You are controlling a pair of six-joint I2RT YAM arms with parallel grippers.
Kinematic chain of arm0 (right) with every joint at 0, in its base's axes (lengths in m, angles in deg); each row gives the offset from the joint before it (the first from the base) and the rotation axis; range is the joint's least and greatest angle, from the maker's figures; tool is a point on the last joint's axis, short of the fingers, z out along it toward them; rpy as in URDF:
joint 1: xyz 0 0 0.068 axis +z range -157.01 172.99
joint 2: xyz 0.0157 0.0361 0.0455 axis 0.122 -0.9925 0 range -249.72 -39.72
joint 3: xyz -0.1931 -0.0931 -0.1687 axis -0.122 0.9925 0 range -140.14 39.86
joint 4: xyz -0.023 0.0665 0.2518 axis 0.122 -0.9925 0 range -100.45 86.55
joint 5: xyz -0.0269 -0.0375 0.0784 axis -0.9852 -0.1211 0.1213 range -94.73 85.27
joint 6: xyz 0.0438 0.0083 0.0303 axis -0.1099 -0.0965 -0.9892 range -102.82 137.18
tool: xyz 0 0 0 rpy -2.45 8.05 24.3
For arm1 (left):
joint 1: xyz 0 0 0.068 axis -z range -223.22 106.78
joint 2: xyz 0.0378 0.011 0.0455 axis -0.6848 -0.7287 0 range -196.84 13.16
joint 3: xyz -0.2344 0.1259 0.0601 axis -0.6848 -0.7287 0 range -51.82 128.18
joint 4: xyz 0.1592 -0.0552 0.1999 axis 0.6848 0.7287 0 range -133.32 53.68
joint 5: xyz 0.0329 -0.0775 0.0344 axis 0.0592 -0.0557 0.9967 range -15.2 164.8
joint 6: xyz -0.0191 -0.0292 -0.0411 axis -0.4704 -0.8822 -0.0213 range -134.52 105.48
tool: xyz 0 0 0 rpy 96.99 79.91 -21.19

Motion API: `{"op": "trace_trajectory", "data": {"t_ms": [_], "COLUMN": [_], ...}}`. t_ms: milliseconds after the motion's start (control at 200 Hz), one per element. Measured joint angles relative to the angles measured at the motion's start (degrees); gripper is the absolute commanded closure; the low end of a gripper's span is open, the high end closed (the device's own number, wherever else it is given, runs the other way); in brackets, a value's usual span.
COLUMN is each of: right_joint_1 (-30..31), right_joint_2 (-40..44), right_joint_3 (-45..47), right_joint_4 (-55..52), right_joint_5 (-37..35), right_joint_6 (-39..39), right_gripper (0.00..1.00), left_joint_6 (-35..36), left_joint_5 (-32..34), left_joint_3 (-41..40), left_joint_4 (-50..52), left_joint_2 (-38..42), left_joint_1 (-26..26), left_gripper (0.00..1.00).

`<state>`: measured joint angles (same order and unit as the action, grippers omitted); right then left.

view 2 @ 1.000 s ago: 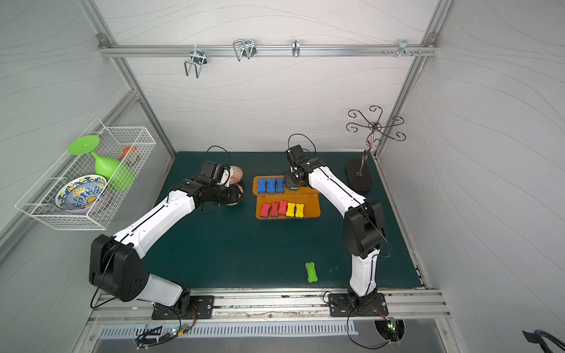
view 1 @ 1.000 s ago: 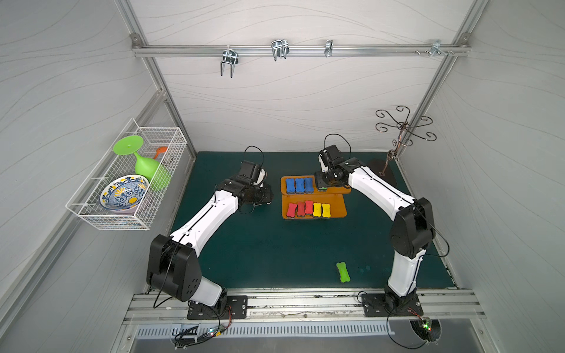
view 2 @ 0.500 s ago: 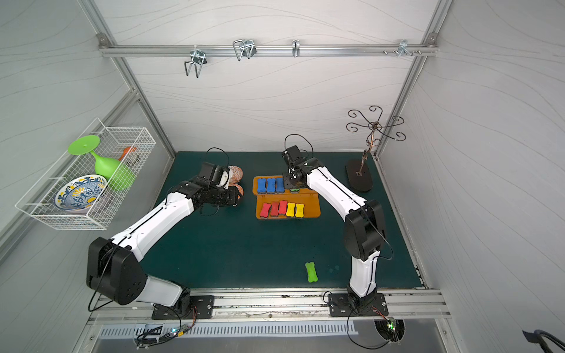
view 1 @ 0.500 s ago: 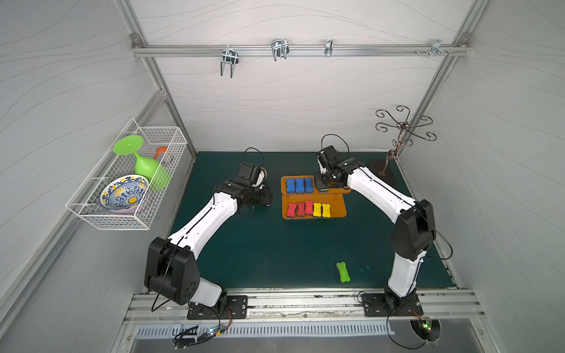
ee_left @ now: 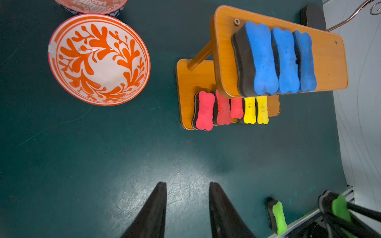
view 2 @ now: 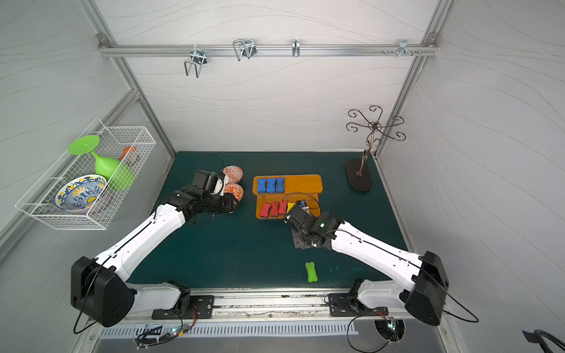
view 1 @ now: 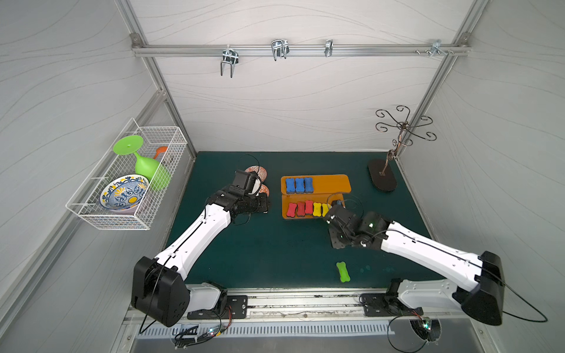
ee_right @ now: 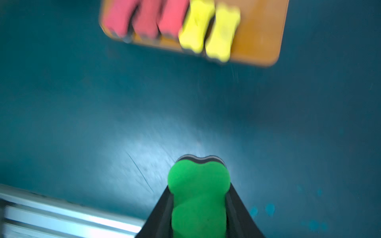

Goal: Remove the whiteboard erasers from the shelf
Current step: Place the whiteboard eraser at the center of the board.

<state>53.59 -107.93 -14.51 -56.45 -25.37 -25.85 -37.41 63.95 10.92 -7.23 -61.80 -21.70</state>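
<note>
The dark green mat (view 1: 275,244) covers the cell floor, and a white wire basket (view 1: 113,224) hangs on the left wall. The orange shelf (view 1: 331,183) stands at the far middle of the mat, its upper board set farther back than its lower one. Left of it sit two orange-patterned bowls (ee_left: 99,59). The left gripper (ee_left: 187,185) hovers beside them over bare mat, its fingers a narrow gap apart with nothing between them. The right gripper (ee_right: 199,187) hangs just near of the shelf's right end, its fingers pressed on the sides of the held green eraser (ee_right: 198,206), clear of the shelf. Three blue erasers (view 1: 299,185) lie side by side at the left of the upper board. Three red erasers (view 1: 301,208) and two yellow erasers (view 1: 317,209) line the lower board. A loose green eraser (view 1: 343,271) lies on the mat close to the near edge, well apart from the shelf.
</note>
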Motion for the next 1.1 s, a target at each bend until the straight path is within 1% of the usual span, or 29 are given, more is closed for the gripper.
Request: {"op": "trace_trajectory", "data": {"t_ms": [90,180,290,370,675,1095], "right_joint_1": [3.7,6.7,9.6,10.7,11.1,11.6], "right_joint_2": [2.3,2.9,2.5,1.6,-0.9,-3.7], "right_joint_3": [5.8,9.7,12.6,13.6,15.6,15.7], "right_joint_4": [0.0,0.2,2.4,4.5,11.8,15.6], "right_joint_5": [-0.3,-0.3,0.2,0.5,3.4,5.3], "right_joint_6": [-5.6,-10.4,-14.0,-15.5,-16.8,-17.0], "right_gripper": [0.65,0.65,0.65,0.65,0.65,0.65], "left_joint_6": [0.0,0.0,0.1,0.1,0.2,0.2], "left_joint_5": [0.2,0.6,1.0,1.2,2.2,2.5], "left_joint_3": [0.0,0.0,0.0,0.0,0.0,0.0], "left_joint_4": [0.0,0.0,0.0,0.0,0.0,0.0], "left_joint_2": [0.5,0.8,0.8,0.8,0.8,0.6], "left_joint_1": [0.5,1.3,1.9,1.9,1.9,1.9], "left_gripper": [0.62,0.62,0.62,0.62,0.62,0.62]}}
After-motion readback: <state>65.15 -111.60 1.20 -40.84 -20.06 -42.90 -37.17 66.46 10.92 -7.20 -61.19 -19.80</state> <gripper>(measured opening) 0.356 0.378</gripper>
